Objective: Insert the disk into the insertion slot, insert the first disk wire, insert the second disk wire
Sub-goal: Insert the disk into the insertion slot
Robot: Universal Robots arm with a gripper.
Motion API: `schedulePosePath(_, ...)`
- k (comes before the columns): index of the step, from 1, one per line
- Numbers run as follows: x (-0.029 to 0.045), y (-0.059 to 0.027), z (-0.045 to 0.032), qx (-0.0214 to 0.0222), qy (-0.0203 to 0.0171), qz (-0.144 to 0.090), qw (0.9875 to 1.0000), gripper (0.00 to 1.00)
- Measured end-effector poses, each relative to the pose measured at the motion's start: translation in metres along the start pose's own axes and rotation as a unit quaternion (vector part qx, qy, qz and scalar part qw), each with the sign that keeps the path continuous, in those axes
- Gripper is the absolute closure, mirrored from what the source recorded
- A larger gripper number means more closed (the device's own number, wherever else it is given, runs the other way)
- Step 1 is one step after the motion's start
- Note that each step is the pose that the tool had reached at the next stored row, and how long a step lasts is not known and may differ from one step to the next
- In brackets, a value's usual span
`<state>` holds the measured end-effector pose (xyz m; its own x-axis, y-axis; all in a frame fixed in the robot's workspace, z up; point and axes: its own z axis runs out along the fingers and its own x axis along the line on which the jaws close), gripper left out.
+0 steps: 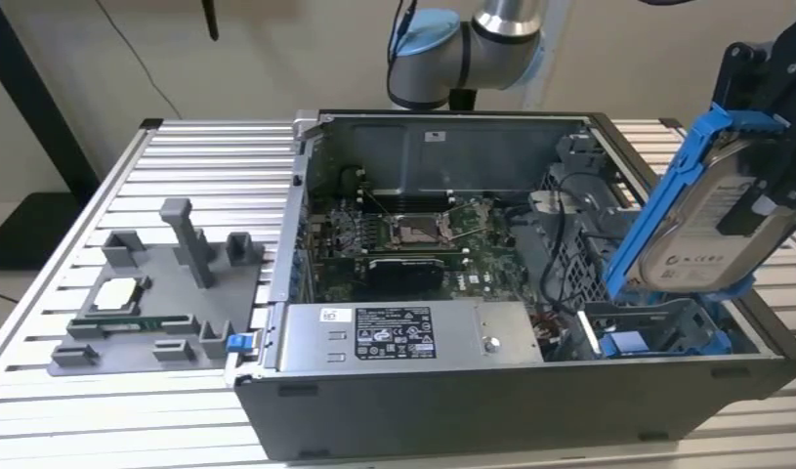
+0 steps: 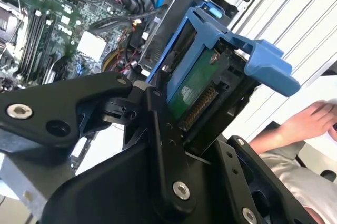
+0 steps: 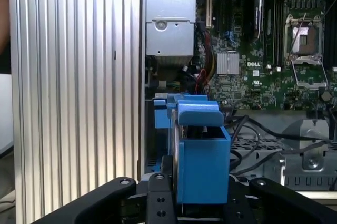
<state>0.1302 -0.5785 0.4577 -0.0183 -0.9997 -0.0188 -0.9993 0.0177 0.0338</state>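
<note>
While gripped w/ jaws closed on its blue carrier [image 3: 202, 155], the disk [image 1: 704, 210] is held tilted by the gripper [image 3: 199, 203] just above the insertion slot [image 1: 658, 327]. Disk isn't seated yet.

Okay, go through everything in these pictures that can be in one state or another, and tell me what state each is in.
disk: tilted in the air, not inserted.
end effector: shut on the disk.
insertion slot: empty, with the disk just above it.
computer case: side open, insides exposed.
wires: loose inside the computer case, not attached to the disk.
</note>
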Motion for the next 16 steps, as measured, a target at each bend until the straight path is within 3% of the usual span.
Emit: schedulePosePath(16,0.0003,-0.0060,0.0246,-0.0019,0.0000,0.002,1.0000,1.00)
